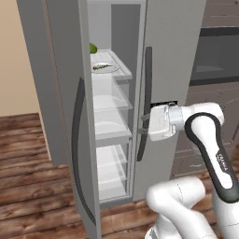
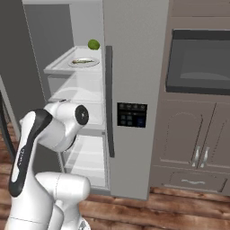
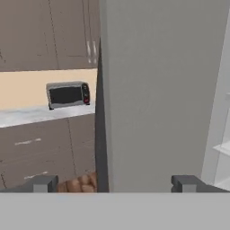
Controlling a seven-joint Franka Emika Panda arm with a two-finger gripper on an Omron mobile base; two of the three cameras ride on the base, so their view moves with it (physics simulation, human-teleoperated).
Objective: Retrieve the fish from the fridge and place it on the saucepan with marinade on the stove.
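Observation:
The grey fridge (image 1: 168,56) stands with its left door (image 1: 63,93) swung open and its white shelves showing. The small greenish-brown fish (image 1: 100,66) lies on a white plate on the top shelf and is also seen from the right (image 2: 83,60). My gripper (image 1: 142,127) is open and empty. It hovers at mid height by the closed right door's dark handle (image 1: 147,88), below and right of the fish. In the hand view the gripper (image 3: 116,185) faces a grey door panel (image 3: 161,90), fingertips (image 3: 45,183) wide apart. The saucepan, marinade and stove are out of view.
A round green fruit (image 2: 93,44) sits behind the plate. A dark built-in oven (image 2: 202,63) and brown cabinets (image 2: 193,148) stand right of the fridge. A microwave (image 3: 67,94) rests on a far counter. The floor is wood planks (image 1: 28,186).

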